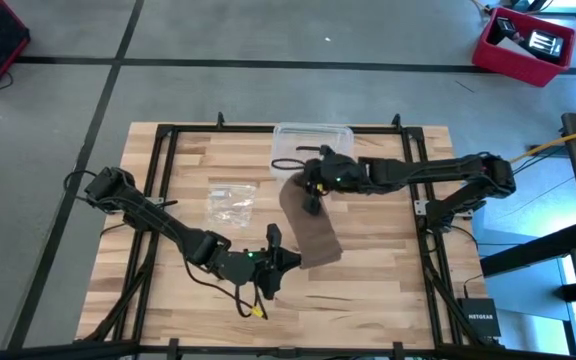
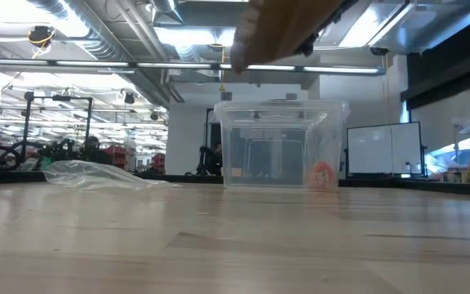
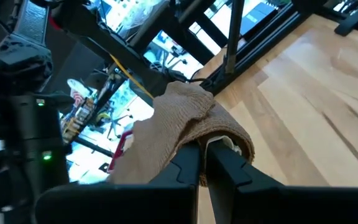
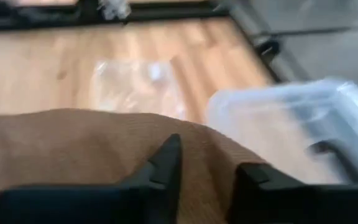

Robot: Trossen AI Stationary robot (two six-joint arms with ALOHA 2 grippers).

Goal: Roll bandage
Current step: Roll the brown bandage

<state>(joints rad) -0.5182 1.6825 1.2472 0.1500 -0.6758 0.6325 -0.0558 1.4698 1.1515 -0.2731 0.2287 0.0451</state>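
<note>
The brown bandage (image 1: 310, 225) spans between my two grippers over the middle of the table. In the low view the bandage (image 2: 288, 28) shows only high up, clear of the tabletop. My left gripper (image 1: 286, 260) is at its near end and is shut on it. My right gripper (image 1: 313, 188) is at its far end, just in front of the clear plastic box (image 1: 313, 140), and is opening around it. My left gripper pinches the bandage's near end (image 3: 219, 127) between its two fingers. The cloth there is bunched in several layers and drapes over the fingertips (image 3: 188, 155). The fingers come about level from the table's left side. The end is lifted clear. My right gripper is letting go of the bandage's far end (image 4: 204, 149) between its two fingers (image 4: 169, 162), coming from the table's right side. The cloth spreads wide beyond the fingers. The fingers hide the exact place of contact. The end is lifted clear of the table.
The clear plastic box (image 2: 280, 143) stands at the far middle of the table. A small clear plastic bag (image 1: 231, 203) lies left of the bandage. Black frame rails (image 1: 158, 180) run along the table's sides. Bare wood lies at the near right.
</note>
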